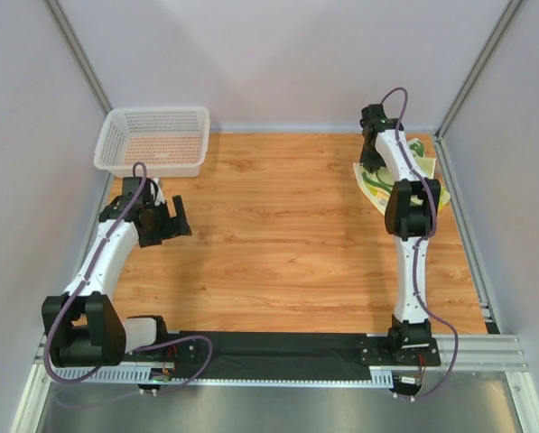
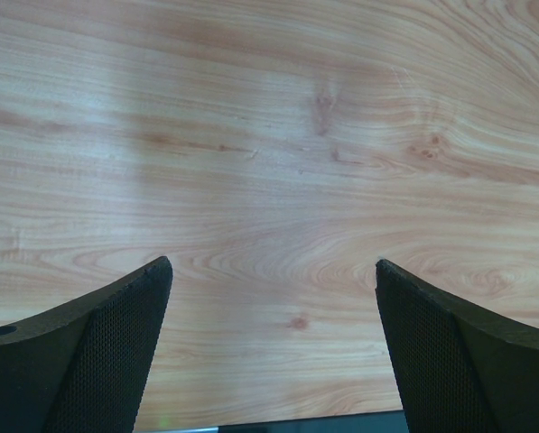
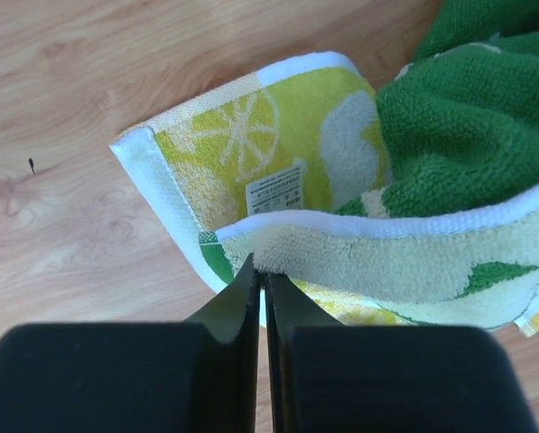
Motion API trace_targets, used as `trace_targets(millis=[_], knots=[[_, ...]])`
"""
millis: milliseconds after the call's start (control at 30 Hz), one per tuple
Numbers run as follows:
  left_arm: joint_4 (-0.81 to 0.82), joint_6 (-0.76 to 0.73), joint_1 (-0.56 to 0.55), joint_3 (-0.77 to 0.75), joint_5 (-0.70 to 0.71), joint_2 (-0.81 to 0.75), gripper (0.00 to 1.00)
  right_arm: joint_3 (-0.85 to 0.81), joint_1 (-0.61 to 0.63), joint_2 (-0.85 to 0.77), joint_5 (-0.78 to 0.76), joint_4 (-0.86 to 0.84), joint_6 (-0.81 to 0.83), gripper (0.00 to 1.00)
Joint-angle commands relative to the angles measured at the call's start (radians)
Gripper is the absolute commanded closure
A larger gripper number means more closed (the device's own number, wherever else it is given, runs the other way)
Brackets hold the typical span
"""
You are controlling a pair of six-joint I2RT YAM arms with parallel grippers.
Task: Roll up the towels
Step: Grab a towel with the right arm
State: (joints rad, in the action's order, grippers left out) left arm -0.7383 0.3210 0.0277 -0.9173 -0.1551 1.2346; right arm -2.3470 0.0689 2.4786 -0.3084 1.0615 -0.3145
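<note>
The towels (image 1: 374, 181) lie in a loose heap well to the right of the basket (image 1: 152, 164), across the bench (image 1: 278, 244) from it. My right pincer (image 3: 260, 269) is clenched, and it looks nipped onto the corner of the white hem (image 3: 359, 222) where one layer is folded over. This is soft, light terry: it will sag, drag and bunch up, and a thin hem can slip out of a shallow bite. I'd hold deep on the hemmed corner. My left pincer (image 2: 274, 264) is released wide, just on the near side of the basket, over bare wood.
</note>
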Motion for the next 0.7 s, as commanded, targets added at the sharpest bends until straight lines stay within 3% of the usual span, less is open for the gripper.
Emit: trace_targets(millis=[0,233,433,600,667], knots=[[0.010,-0.022,-0.008,-0.009,-0.012,0.002,0.00,0.032,-0.006,-0.108,0.014,-0.035,0.017,1.00],[0.011,-0.023,-0.009,-0.009,-0.017,-0.001,0.00,0.103,0.000,-0.300,0.086,-0.044,0.000,1.00],[0.019,-0.023,-0.009,-0.008,-0.027,0.002,0.00,0.130,0.090,-0.498,0.293,0.002,-0.032,1.00],[0.016,-0.026,-0.008,-0.006,-0.012,-0.024,0.00,0.296,0.285,-0.700,0.609,-0.098,-0.089,1.00],[0.019,-0.026,-0.008,-0.005,-0.001,-0.032,0.00,0.319,0.348,-0.708,0.734,-0.126,-0.118,1.00]])
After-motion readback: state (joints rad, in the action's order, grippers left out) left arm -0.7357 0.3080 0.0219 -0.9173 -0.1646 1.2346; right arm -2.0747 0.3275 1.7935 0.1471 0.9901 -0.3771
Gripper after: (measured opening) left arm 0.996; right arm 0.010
